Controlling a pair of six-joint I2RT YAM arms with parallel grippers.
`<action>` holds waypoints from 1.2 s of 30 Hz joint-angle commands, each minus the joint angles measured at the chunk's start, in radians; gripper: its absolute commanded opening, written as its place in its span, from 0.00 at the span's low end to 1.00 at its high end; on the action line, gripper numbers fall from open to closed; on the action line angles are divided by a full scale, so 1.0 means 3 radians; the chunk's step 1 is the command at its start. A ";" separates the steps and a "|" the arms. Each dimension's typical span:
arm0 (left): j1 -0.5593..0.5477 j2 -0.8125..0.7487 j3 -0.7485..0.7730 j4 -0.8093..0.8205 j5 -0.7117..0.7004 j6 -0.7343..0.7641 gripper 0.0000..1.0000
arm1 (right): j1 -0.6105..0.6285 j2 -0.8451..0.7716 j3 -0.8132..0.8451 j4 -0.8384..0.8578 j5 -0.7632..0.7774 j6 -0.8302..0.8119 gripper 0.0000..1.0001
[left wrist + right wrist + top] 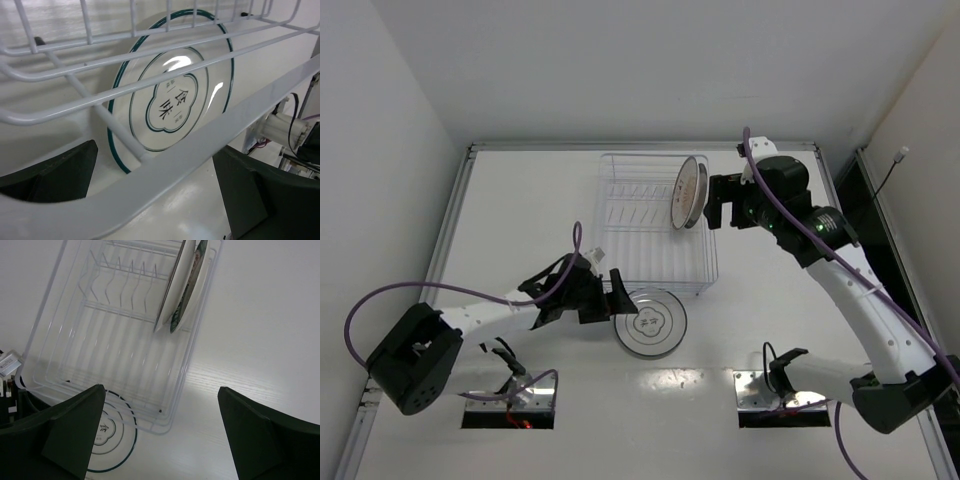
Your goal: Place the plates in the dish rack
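The see-through dish rack (648, 255) sits mid-table. Two plates stand on edge at its far right end: one with an orange-brown centre (690, 190) and, in the right wrist view, a teal-rimmed one (193, 287) leaning against it. The third plate (652, 322), with a thin dark ring and a centre drawing, lies flat just in front of the rack. My left gripper (618, 300) is open at that plate's left edge, low by the rack's near wall; a rack bar (200, 150) crosses between its fingers (55, 172). My right gripper (720, 205) hangs open and empty beside the standing plates.
Raised rails border the table on the left (455, 215) and right (835, 190). Two cut-outs with cables lie at the near edge (508, 405) (780, 400). Purple cables loop off both arms.
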 commanded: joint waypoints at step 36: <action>-0.0026 0.0410 -0.0024 -0.0126 0.0576 0.0134 0.00 | -0.0349 -0.0090 0.0053 -0.0078 -0.0132 -0.0259 0.93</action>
